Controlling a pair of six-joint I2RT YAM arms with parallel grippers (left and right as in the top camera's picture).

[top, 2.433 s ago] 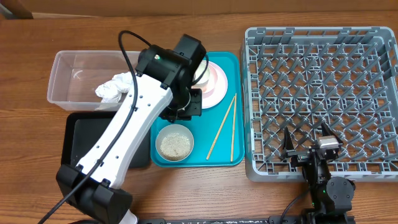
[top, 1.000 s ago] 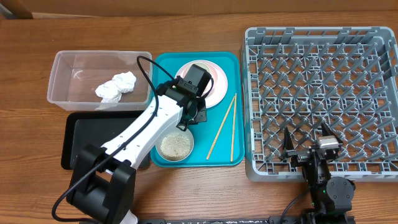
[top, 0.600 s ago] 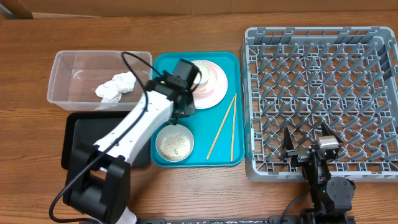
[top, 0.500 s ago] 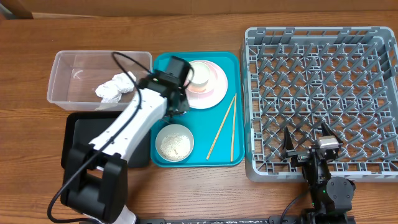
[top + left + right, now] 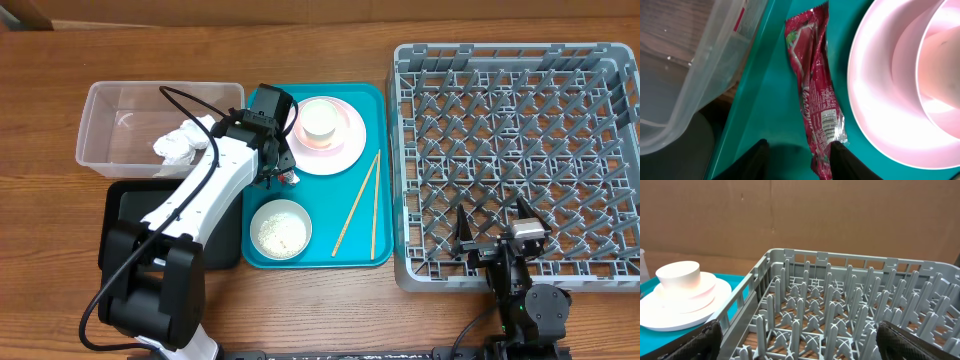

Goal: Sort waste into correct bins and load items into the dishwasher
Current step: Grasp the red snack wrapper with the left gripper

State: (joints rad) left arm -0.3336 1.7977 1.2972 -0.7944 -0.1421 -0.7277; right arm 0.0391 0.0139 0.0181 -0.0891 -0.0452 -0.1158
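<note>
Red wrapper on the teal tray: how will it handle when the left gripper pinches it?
Probably floppy: the red wrapper is thin, creased film, so it should droop from a pinched end. Likely very light; it looks flat and empty. It is glossy and lies flat on the teal tray, so the left gripper may slip off it.

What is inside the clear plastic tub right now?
A crumpled white napkin lies in the clear tub, toward its right end. The left arm crosses over that end, so anything beneath it is hidden.
</note>
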